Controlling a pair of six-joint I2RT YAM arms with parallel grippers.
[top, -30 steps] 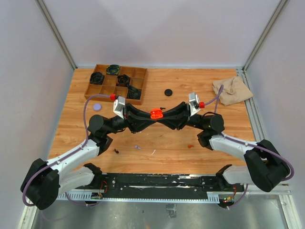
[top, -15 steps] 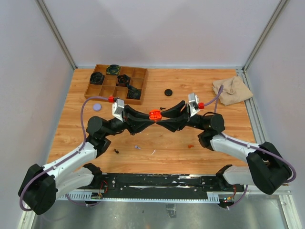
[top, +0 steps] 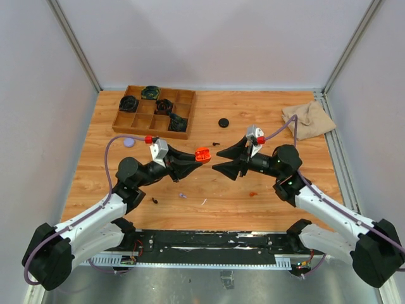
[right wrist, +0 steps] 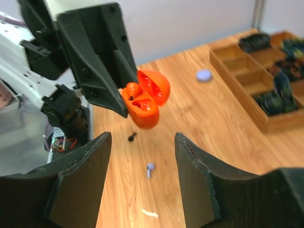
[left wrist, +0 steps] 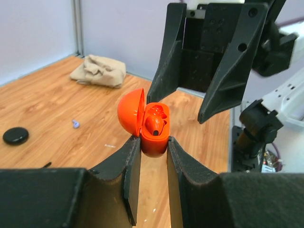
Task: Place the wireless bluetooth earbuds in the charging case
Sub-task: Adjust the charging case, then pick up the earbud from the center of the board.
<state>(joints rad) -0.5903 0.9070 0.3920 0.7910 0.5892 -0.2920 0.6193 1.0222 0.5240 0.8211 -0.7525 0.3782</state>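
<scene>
My left gripper [top: 201, 156] is shut on the base of an open orange-red charging case [top: 203, 153], held above the table. In the left wrist view the case [left wrist: 155, 137] has its lid [left wrist: 130, 111] swung left and an orange-red earbud [left wrist: 155, 123] sitting inside. My right gripper [top: 223, 158] is open and empty, just right of the case and apart from it. On the table lie a lavender earbud [top: 182, 196] [right wrist: 150, 167], a black earbud [top: 155, 200] [right wrist: 132, 137], an orange-red earbud [top: 253, 193] and another black earbud [top: 216, 144].
A wooden compartment tray [top: 136, 120] with dark items stands at the back left. A lavender round case [top: 129, 142] lies beside it and a black round case [top: 223, 122] at the back middle. A beige cloth [top: 309, 120] lies back right. A pale sliver [top: 204, 202] lies near the front.
My right gripper has drawn back to the right from the orange-red case and now stands open. My left gripper keeps the case and has shifted slightly toward the left.
</scene>
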